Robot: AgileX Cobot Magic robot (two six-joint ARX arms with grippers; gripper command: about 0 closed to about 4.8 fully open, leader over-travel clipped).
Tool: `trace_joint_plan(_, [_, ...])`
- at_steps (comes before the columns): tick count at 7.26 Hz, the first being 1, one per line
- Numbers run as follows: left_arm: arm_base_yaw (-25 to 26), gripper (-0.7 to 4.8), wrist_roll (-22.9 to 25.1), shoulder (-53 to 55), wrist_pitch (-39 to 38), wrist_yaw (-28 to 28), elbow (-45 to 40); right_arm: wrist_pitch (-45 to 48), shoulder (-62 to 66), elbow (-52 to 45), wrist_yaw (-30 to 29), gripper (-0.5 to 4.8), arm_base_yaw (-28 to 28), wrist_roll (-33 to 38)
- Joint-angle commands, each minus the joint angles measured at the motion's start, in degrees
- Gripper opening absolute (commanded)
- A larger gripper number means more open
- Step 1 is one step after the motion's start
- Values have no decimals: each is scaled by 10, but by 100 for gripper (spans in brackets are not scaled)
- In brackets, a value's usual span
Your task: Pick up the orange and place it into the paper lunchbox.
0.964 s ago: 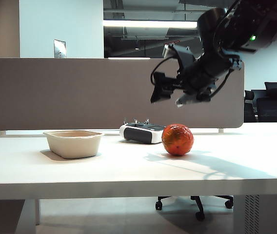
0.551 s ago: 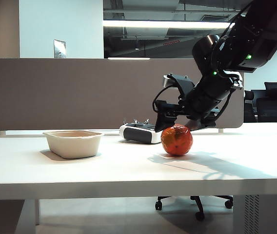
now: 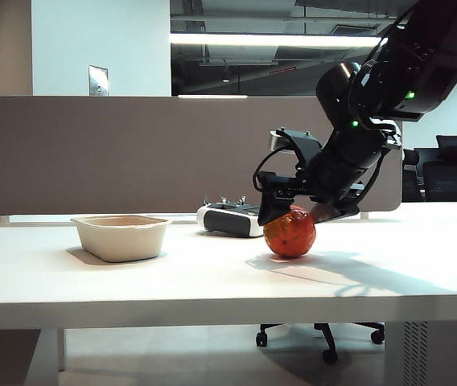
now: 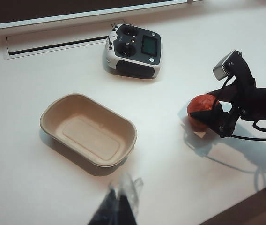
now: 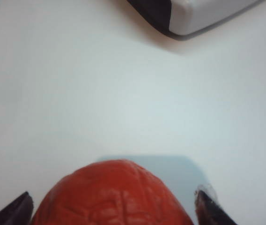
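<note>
**Right tool spread around the orange on the bench**

The right tool (image 3: 293, 211) sat low over the orange (image 3: 290, 234), released, its 2 fingertips (image 5: 207, 206) standing either side of the fruit with a gap on each flank. The orange rested on the white bench (image 3: 212, 277), not lifted. In the exterior view the paper lunchbox (image 3: 121, 236) stood empty at 9 o'clock from the orange, well apart, and the remote controller (image 3: 232, 218) lay just beyond the fruit at about 10 o'clock. The left tool (image 4: 119, 206) hung high above the bench near the lunchbox, blurred, but clenched on nothing.
</note>
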Motion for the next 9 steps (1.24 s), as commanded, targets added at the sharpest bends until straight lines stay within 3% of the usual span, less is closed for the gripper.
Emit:
trace_joint_plan(1, [0,-6,5,-1,2,0,3,-2,-2,3,7,479,0,-12])
trace_joint_plan(4, [0,-6,5,-1,-6,0,3,-23,1,3,7,460,0,-23])
trace_joint_plan(5, [0,-6,5,-1,-7,0,3,-26,1,3,7,331,0,-29])
trace_joint_plan(8, [0,-6,8,-1,-23,-5,3,-24,1,3,7,331,0,-29])
trace_joint_plan(9, [0,-6,9,-1,-70,-29,3,7,-46,5,-9,331,31,-26])
